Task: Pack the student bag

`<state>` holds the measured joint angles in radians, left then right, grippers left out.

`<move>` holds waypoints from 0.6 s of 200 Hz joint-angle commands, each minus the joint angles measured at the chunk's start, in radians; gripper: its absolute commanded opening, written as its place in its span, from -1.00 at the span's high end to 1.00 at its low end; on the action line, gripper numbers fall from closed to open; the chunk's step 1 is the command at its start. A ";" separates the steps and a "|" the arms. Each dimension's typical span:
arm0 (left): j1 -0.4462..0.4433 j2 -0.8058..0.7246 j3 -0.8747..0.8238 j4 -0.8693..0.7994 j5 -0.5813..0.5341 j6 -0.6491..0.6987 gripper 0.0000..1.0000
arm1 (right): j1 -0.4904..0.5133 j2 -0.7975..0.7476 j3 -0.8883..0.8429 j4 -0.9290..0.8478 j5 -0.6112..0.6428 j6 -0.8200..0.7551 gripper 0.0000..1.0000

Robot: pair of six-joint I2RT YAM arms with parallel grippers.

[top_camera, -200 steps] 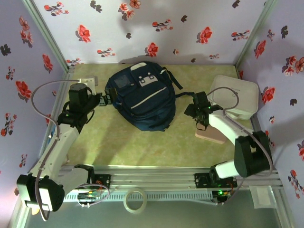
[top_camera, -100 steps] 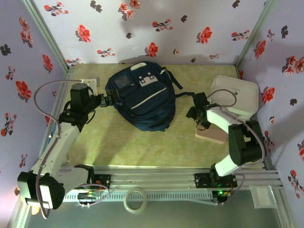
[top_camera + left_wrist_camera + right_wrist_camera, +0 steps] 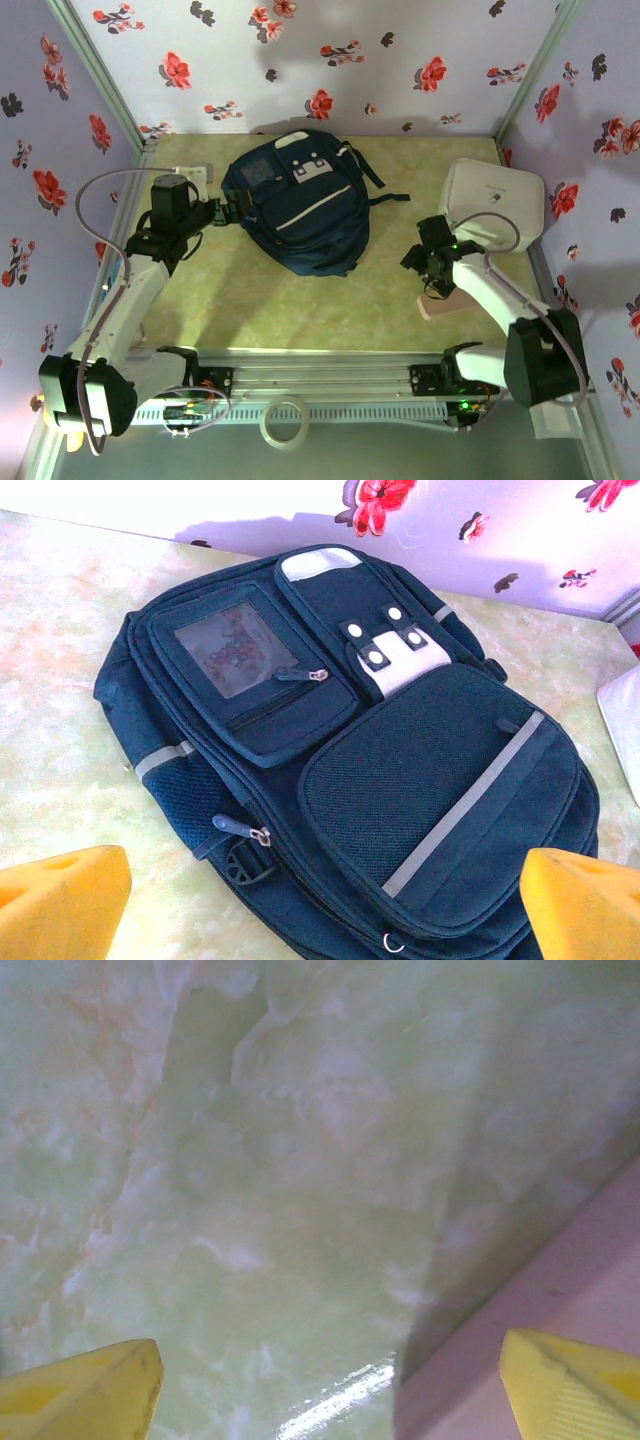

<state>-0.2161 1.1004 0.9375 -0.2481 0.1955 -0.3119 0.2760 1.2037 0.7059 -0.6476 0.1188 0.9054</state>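
The student bag (image 3: 300, 205) lies flat, front side up, in the upper middle of the overhead frame on the green worktop (image 3: 300, 310), its dark straps trailing out toward the right. The left gripper (image 3: 320, 920) sits just beside the bag's left edge with its jaws spread as wide as they go and nothing between them. In its wrist view the whole pocketed front of the bag is ahead of it. The right gripper (image 3: 325, 1400), lower right of the overhead frame, is also wide open and empty, pointing down at bare worktop beside a flat pink item (image 3: 455, 302), perhaps a notebook, though the view is too soft to be sure. A white box (image 3: 495, 205) sits at the right edge. The bag looks soft and slack, likely to sag and fold rather than lift as one piece, and its fabric should give under the fingers instead of slipping. Pinching a fold of cloth at the main opening, or the zip pull (image 3: 240, 828) on the near side, seems the better hold. The broad mesh panel offers little to grip.
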 commanded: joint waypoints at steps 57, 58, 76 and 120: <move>-0.006 0.011 -0.005 -0.002 0.019 0.010 -0.99 | -0.032 -0.139 -0.089 -0.157 0.248 0.255 -0.98; -0.006 0.010 -0.005 -0.001 0.019 0.010 -0.99 | -0.033 -0.139 -0.089 -0.156 0.248 0.259 -0.98; -0.006 0.018 -0.003 -0.002 0.019 0.010 -0.99 | -0.047 -0.118 -0.102 -0.144 0.237 0.292 -0.98; -0.006 0.032 0.005 -0.013 0.022 0.014 -0.99 | -0.094 -0.060 -0.131 -0.065 0.163 0.313 -0.98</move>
<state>-0.2161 1.1267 0.9375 -0.2489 0.1963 -0.3119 0.2058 1.1160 0.5976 -0.7513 0.3027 1.1648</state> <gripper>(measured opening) 0.997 0.991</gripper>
